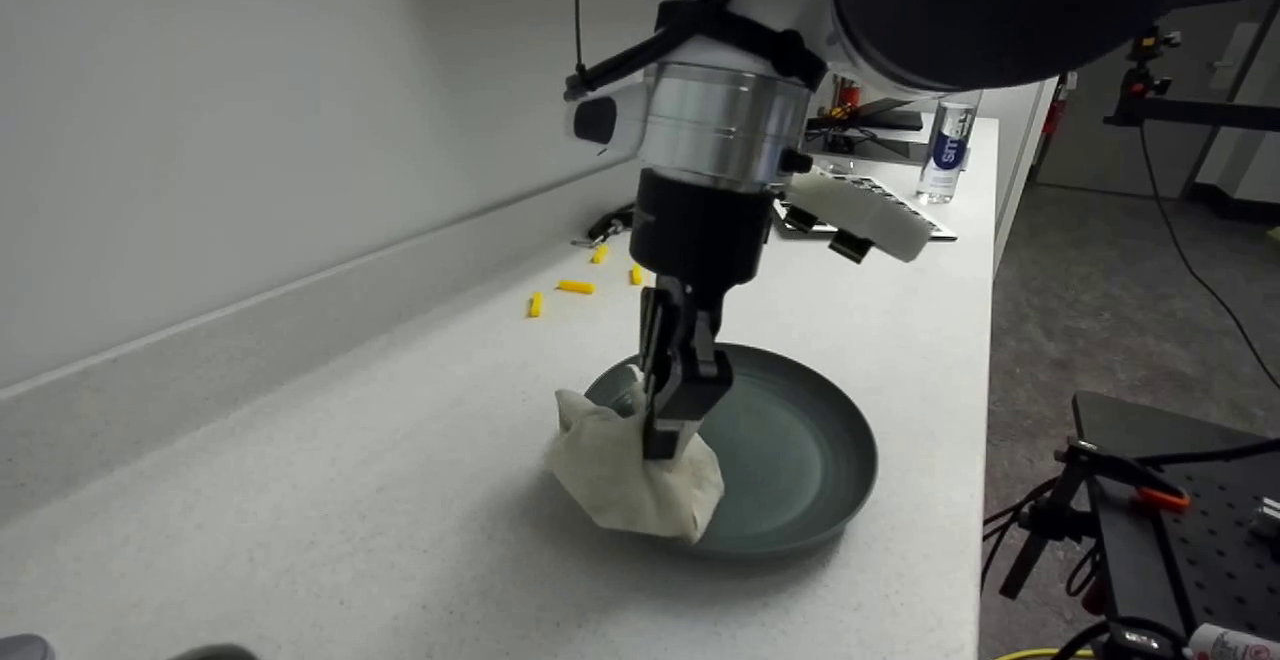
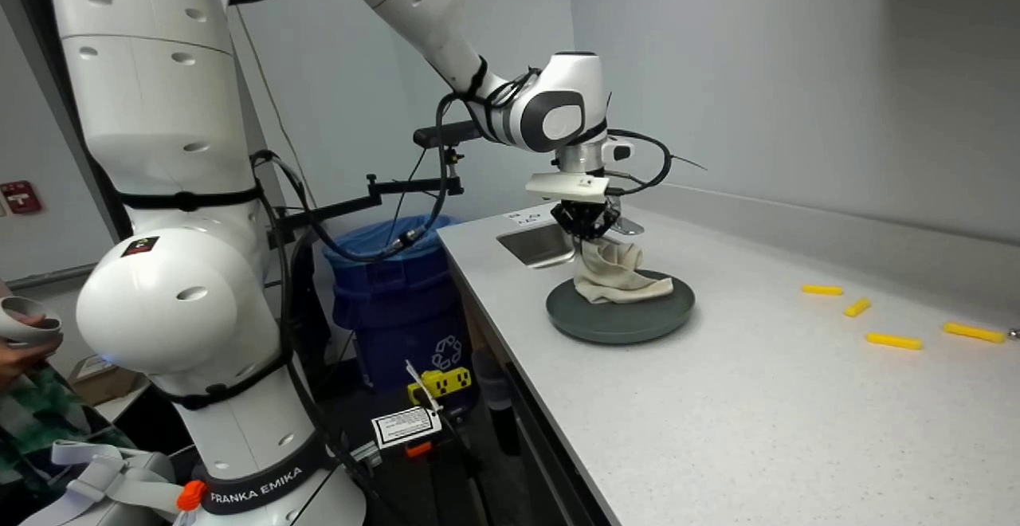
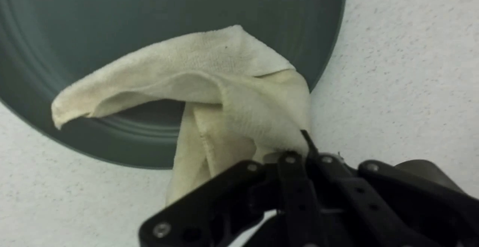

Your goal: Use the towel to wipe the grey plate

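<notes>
Since hold appears firm, wiping feasible

In an exterior view, your claw (image 1: pixel 661 440) pinches the towel (image 1: pixel 630 485) at eight o'clock on the plate (image 1: pixel 790 450). In an exterior view, towel (image 2: pixel 613 275): twelve o'clock. Wrist view: probably soft, light towel; hold it bunched, near five.

Wears rounded white shells (image 2: pixel 139 315) dotted with oval caps (image 2: pixel 191 293), with FRANKA EMIKA lettered in white on a black base band (image 2: pixel 263 484). Carries black cables (image 2: pixel 440 155) and black straps (image 2: pixel 187 201). Ends in a silver collar (image 1: pixel 722 128) and a black gripper (image 3: pixel 296 153) with bright screws (image 3: pixel 162 229).
</notes>
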`<act>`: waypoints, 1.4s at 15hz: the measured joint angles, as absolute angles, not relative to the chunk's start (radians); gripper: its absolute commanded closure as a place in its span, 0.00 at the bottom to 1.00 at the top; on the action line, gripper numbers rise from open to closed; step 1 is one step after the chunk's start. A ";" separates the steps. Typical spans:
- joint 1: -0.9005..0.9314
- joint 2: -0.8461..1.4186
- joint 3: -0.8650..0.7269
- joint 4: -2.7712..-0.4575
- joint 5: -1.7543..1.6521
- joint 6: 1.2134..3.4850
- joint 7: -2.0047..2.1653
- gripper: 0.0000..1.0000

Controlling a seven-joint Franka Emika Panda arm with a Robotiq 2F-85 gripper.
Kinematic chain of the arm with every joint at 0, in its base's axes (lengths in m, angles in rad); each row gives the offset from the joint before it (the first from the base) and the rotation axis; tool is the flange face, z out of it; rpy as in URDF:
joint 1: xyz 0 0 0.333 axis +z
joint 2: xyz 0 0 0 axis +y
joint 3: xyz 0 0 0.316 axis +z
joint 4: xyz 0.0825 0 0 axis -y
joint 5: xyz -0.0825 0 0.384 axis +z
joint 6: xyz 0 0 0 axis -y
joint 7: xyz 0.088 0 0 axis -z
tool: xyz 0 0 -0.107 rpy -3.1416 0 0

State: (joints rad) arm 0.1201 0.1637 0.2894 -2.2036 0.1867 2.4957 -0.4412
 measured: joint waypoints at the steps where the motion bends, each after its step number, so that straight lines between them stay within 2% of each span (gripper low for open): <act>1: 0.123 0.147 0.294 -2.216 0.190 2.467 -0.438 0.99; 8: 0.153 0.030 0.293 -2.298 0.178 2.346 -0.359 0.99; 16: 0.177 -0.035 0.288 -2.313 -0.132 2.169 -0.023 0.99; 21: 0.193 -0.043 0.288 -2.313 -0.237 2.144 0.147 0.99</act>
